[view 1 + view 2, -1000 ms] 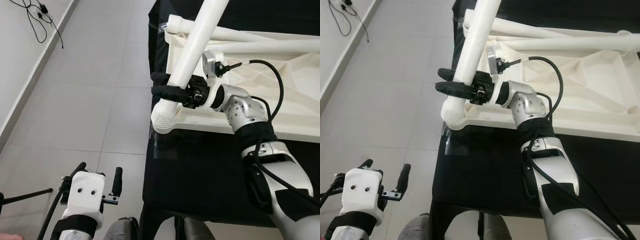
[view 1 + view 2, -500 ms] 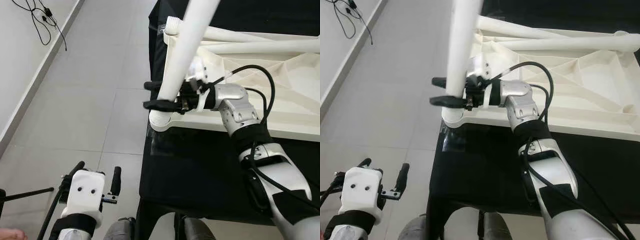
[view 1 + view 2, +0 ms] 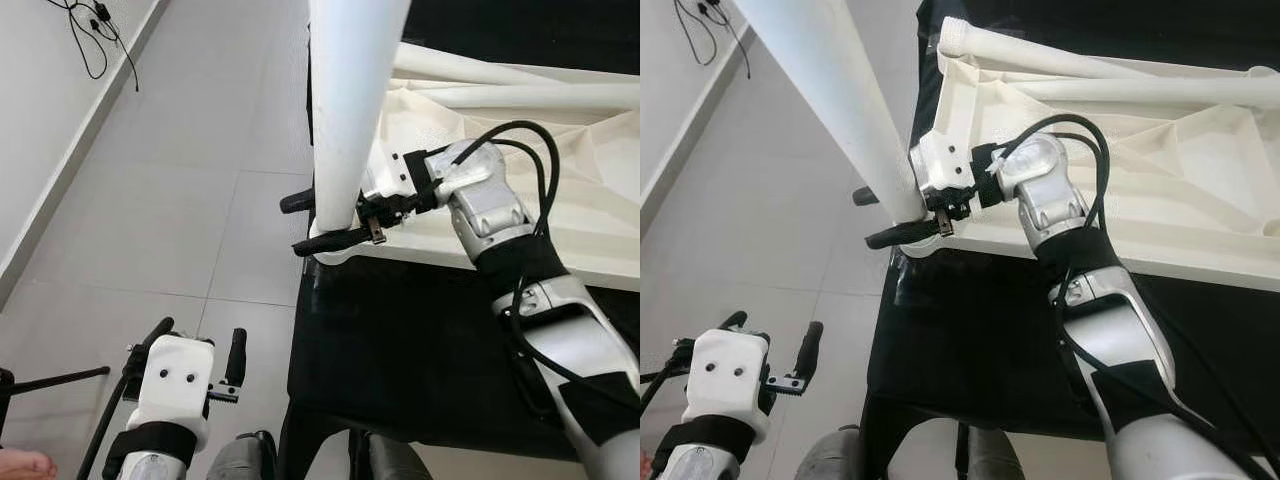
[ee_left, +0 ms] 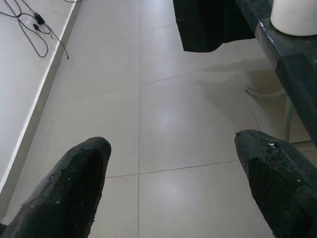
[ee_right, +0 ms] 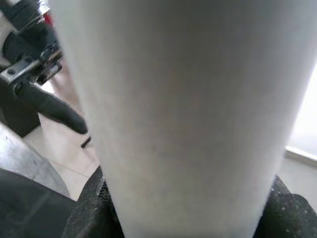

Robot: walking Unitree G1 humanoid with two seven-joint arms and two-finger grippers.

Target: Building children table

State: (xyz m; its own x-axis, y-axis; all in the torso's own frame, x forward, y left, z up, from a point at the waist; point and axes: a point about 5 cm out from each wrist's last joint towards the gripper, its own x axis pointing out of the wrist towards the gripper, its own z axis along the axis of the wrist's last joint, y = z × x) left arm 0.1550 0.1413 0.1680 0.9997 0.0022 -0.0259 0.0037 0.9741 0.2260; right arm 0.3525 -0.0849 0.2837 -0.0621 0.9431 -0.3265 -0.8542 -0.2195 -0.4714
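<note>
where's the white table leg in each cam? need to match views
Left eye: round white plastic table leg, top centre, running down to the right claw.
Right eye: top left, slanting down to the claw.
Left wrist: the leg is not in it.
Right wrist: centre, close up between the black fingers.
Shared landmark: the right claw.

Both eye views look steeply down from the head, sharing the black table and tiled floor. The left wrist view faces the floor; the right wrist view sits very close to the white table leg.
</note>
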